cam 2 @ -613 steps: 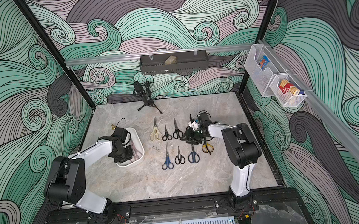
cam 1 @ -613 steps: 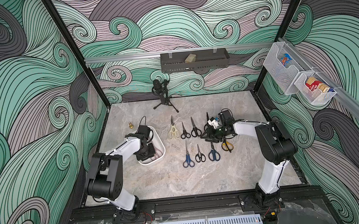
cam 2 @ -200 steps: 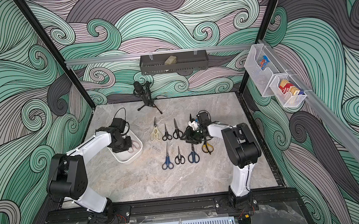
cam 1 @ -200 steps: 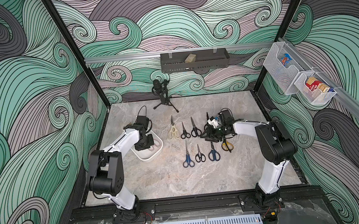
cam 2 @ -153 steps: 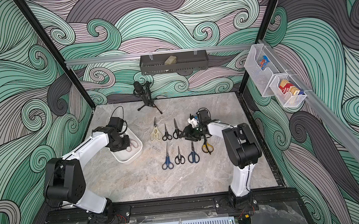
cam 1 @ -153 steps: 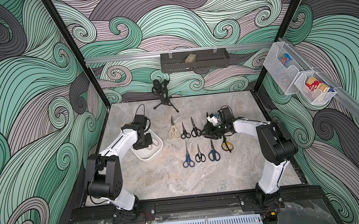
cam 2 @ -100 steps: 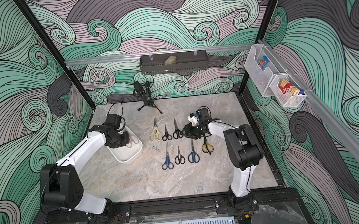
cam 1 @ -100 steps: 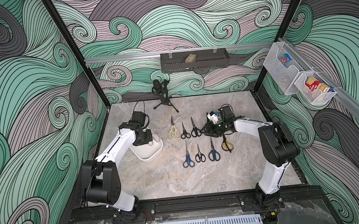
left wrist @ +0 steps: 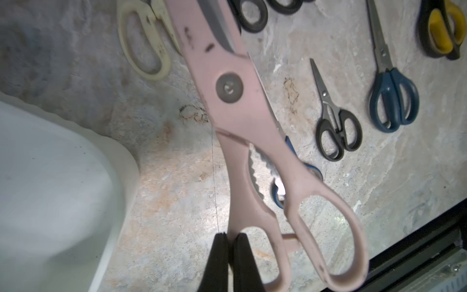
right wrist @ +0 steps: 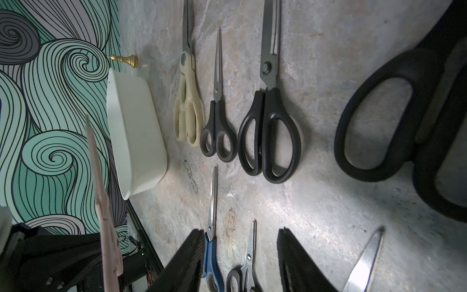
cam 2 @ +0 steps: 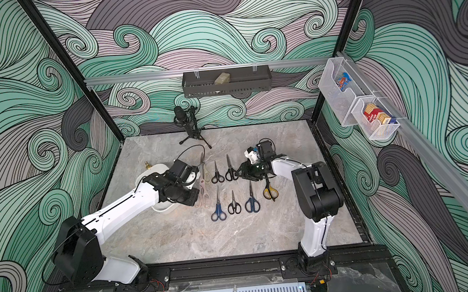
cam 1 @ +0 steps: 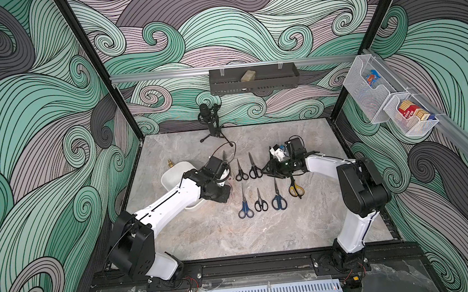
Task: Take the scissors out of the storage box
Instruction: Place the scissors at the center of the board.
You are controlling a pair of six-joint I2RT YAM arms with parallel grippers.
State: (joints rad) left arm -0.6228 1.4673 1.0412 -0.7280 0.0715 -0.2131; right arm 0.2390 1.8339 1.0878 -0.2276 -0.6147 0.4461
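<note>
left wrist view: my left gripper (left wrist: 228,236) is pinching one handle loop of the pink pair (left wrist: 235,101), jaws pressed tight on the thin plastic. the pair hangs in the air over the table (left wrist: 164,177), just beside the box (left wrist: 108,192) and clear of its rim. right gripper (right wrist: 240,231) hovers low over the table, jaws spread, nothing btwn them. in both top views the other eight pairs (cam 1: 260,205) lie in two rows on the table, so i judge this is the last one & the step in hand is carry-and-place. next move prob calls for lowering the pink pair flat into the gap btwn the box and the blue pair (cam 2: 218,209), blades pointing back like the rest, w/o landing on the cream pair (right wrist: 187,75), then letting go. box: what i can see of the inside looks bare, but my arm hides part of it. black wall tray (cam 1: 253,85) holds one tan block (cam 1: 248,76); the mesh baskets (cam 1: 369,104) hold small packets & cartons.
</note>
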